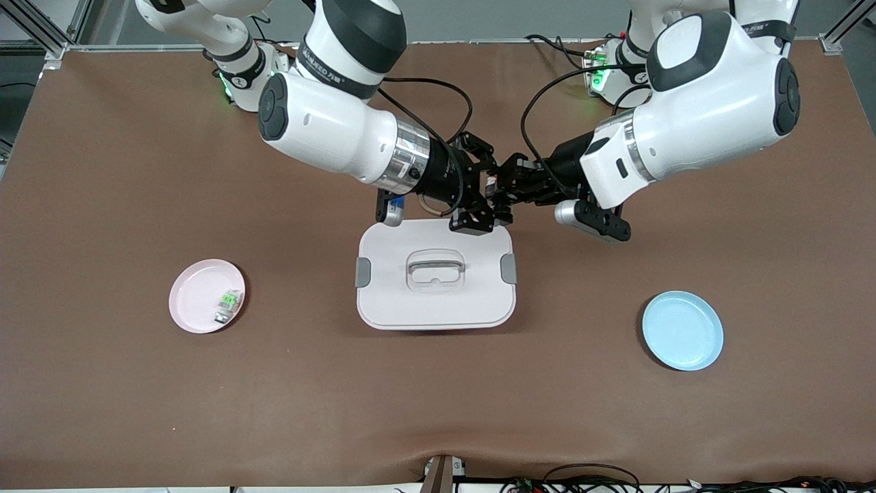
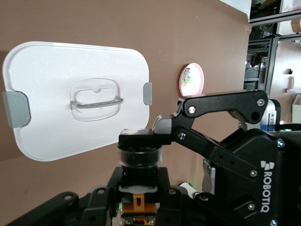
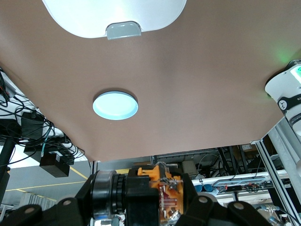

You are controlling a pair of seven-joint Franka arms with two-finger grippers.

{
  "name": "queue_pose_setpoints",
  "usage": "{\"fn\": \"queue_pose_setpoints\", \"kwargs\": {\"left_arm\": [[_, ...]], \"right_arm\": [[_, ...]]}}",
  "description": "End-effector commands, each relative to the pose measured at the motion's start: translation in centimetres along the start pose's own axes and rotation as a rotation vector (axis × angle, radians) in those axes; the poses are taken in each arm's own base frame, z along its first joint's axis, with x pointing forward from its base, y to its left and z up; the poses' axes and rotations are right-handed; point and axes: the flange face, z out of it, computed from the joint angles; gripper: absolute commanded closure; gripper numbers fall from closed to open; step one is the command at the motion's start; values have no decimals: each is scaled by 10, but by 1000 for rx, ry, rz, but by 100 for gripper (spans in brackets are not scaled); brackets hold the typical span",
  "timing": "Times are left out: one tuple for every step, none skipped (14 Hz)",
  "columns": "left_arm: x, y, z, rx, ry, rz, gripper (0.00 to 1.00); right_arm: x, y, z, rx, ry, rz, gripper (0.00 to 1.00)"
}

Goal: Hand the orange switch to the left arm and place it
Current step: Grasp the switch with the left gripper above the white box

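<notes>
Both grippers, left gripper (image 1: 512, 186) and right gripper (image 1: 487, 188), clamped on the half-hidden orange switch (image 2: 139, 181) above the box (image 1: 435, 301).

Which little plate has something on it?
The pink plate, toward the right arm's end, holds a small green-and-clear part. The blue plate is bare.

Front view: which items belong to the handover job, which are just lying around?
Job:
- tiny black push-button switch with orange rear, gripped by both hands above the table
- left hand, shut on it
- right hand, shut on it
- large white latched plastic box

Lying about:
- pink round plate holding a small green-and-clear component
- blue round plate
</notes>
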Motion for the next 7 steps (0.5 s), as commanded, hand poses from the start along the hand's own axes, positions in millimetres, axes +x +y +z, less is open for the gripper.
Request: {"fn": "queue_pose_setpoints", "kwargs": {"left_arm": [[1,-12,-2,76,-13,8,100],[1,-12,-2,76,-14,9,100],[1,-12,-2,76,-13,9,100],[2,-13,-3,78,-13,8,100],[2,-14,-3,78,-12,7,100],[2,-14,-4,78,-11,8,100],[3,-17,-4,92,-11,15,100]], "right_arm": [[-7,-5,-12,14,-20,12,0],[-8,-6,-13,16,-21,11,0],[-7,-7,-16,19,-22,10,0],[-7,-8,-16,19,-22,11,0],[-7,-8,-16,19,-22,11,0],[-6,-9,-17,20,-22,10,0],[-6,-10,-17,20,-21,2,0]]}}
